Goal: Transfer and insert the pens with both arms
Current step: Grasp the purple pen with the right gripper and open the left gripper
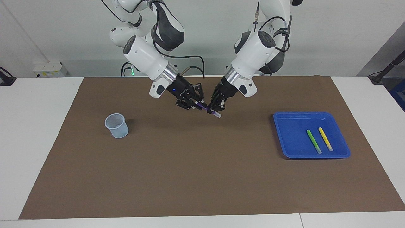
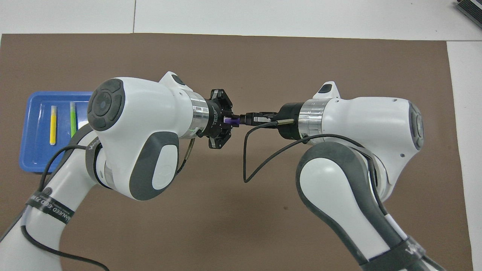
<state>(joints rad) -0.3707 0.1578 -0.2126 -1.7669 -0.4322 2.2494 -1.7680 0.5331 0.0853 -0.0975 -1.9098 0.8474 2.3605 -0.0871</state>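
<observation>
Handover is the step in hand: the purple pen (image 1: 209,110) hangs in the air over the middle of the brown mat (image 1: 202,177), tilted, its pale end pointing down toward four o'clock in the facing view. The left gripper (image 1: 218,106) has its fingers closed on the pen near that lower end. The right gripper (image 1: 192,103) meets it from nine o'clock, its fingers drawn in narrow around the upper end, so both appear to grip the same pen.

To do this well, I judge the left arm should let go only once the right grip is firm, then back away along the pen's own line, toward its base at two o'clock, so the pen is not twisted or dragged. The right arm would then carry it to the pale cup (image 1: 116,125), which stands on the mat at eight o'clock from the grippers, toward the right arm's end of the counter.

Green pen (image 1: 314,141) and yellow pen (image 1: 325,139) lie side by side in the blue tray (image 1: 289,120), at four o'clock from the grippers.
</observation>
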